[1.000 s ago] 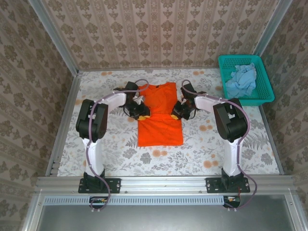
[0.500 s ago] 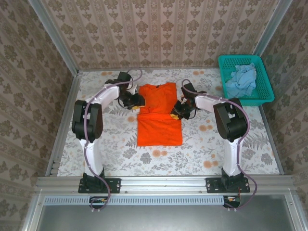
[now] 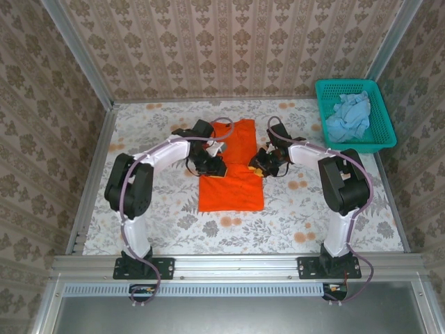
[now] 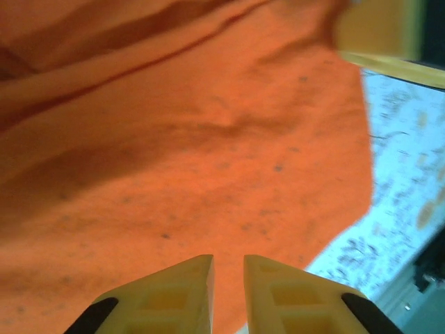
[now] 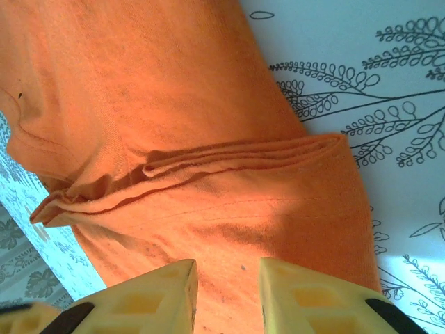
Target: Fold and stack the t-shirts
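Note:
The bright orange t-shirt [image 3: 233, 184] lies flat mid-table, its upper left part half hidden by my left arm. My left gripper [image 3: 212, 167] sits on its left side, and in the left wrist view the gripper [image 4: 228, 271] is partly open over the orange cloth [image 4: 174, 139], which hangs close to the lens. My right gripper [image 3: 261, 167] rests at the shirt's right edge. In the right wrist view that gripper [image 5: 228, 278] stands open over the orange t-shirt [image 5: 174, 104], just below a folded-in sleeve. The pale blue t-shirt [image 3: 349, 115] lies crumpled in the basket.
A teal mesh basket [image 3: 361, 146] stands at the back right corner. The floral table [image 3: 160, 202] has bare room left, right and in front of the shirt. Metal frame rails run along the table's sides and near edge.
My left gripper went out to the shirt's upper left, then came back inward and nearer. The shirt's top is partly hidden by my left arm now. The right gripper barely shifted.

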`<state>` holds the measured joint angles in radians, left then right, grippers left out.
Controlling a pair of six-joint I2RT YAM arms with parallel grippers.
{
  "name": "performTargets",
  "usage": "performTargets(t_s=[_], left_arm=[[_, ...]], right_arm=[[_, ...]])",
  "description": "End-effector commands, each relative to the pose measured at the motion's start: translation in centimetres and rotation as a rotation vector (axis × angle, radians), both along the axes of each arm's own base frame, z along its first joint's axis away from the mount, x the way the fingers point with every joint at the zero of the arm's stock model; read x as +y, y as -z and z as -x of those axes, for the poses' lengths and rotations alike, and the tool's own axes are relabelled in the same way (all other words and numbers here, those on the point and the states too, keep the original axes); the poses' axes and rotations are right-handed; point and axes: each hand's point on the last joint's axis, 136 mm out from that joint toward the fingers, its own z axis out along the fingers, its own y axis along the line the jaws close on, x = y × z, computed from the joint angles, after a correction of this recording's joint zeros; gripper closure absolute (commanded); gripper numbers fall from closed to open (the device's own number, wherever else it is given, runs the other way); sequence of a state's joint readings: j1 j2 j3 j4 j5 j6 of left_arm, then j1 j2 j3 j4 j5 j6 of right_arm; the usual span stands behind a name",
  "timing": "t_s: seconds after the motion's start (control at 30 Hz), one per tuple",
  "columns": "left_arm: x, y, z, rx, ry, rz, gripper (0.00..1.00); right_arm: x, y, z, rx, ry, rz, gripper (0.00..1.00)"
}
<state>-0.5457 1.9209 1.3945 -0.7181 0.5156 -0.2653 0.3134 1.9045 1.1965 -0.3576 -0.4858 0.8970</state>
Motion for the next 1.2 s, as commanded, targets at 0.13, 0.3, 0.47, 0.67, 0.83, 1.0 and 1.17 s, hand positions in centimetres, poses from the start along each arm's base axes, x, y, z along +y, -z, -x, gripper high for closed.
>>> performTargets(t_s=[0.13,0.3,0.47,0.67,0.83,1.0,1.17], left_arm=[[2.9,2.8,-5.7,-0.089,-0.098,-0.113,0.79],[5.9,4.5,-7.7,-0.089,-0.168,-0.164,0.78],[7.8,4.3,-8.6,-0.082,-0.24,-0.163,0.71],[8.8,2.0,-7.8,-0.099,-0.277,-0.148,0.53],[9.8,0.9,-3.0,-0.021,-0.318,-0.131,0.41],[10.0,1.3,4.2,0.132,-0.352,-0.077,0.41],[9.9,2.6,9.3,0.255,-0.402,-0.047,0.46]], right_arm=[[-0.6,2.0,1.1,0.068,0.011,0.04,0.69],[-0.8,3.0,1.6,0.109,0.019,0.053,0.69],[-1.0,2.5,1.7,0.1,0.003,0.055,0.67],[-1.1,-0.7,1.6,-0.02,-0.022,0.029,0.53],[-2.2,-2.3,4.7,-0.063,-0.064,0.059,0.43],[-2.1,-1.7,10.3,0.022,-0.149,0.089,0.42],[-1.9,-0.2,14.6,0.09,-0.212,0.144,0.42]])
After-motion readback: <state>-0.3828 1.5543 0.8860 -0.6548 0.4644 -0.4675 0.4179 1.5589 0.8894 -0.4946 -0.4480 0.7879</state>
